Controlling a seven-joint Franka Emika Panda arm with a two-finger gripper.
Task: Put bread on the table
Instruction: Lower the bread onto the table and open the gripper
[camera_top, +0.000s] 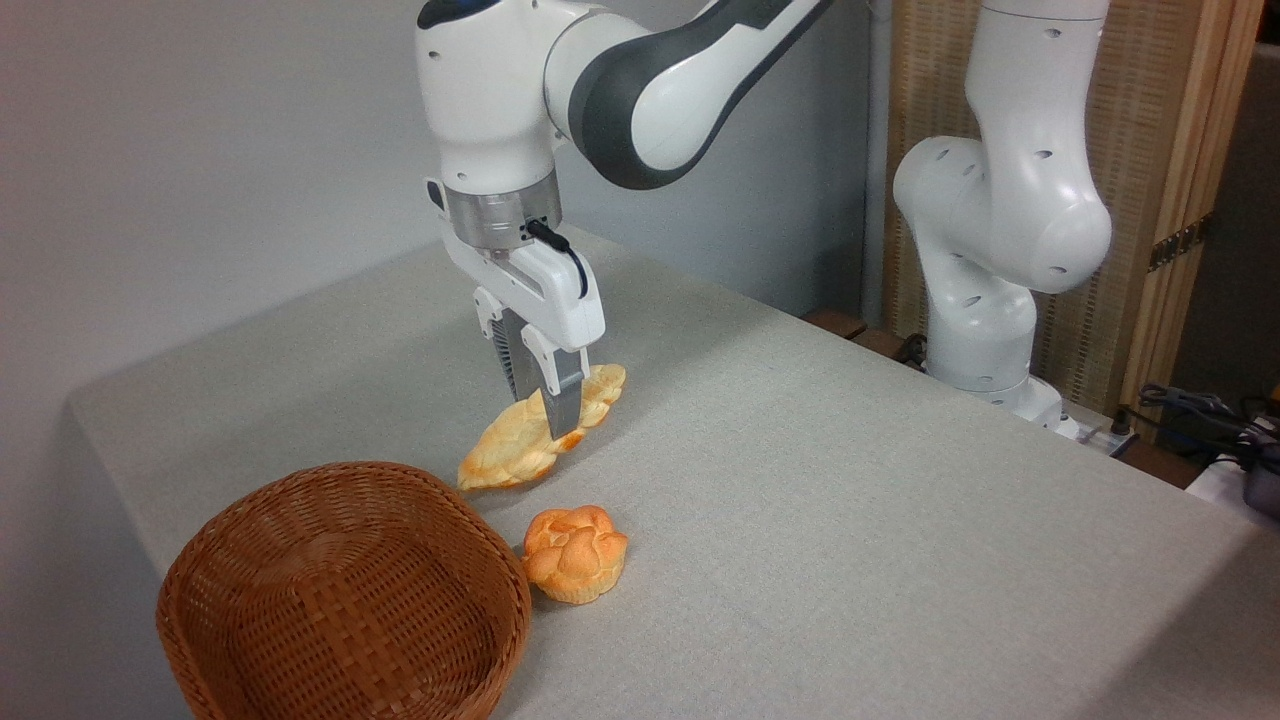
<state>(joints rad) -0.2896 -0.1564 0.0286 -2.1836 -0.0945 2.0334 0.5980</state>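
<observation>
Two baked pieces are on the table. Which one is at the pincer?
The bread, the long, flat, pale golden piece: the pincer closes around its middle. The small round orange bun lies apart, beside the basket.

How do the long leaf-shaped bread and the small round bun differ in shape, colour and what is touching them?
The bread is long, flat and leaf-shaped; the bun is small, round and flower-topped. The bread is pale golden with browned tips; the bun is deeper orange. The tool has its fingers around the bread; nothing grips the bun, which sits beside the basket. Both are outside the basket.
</observation>
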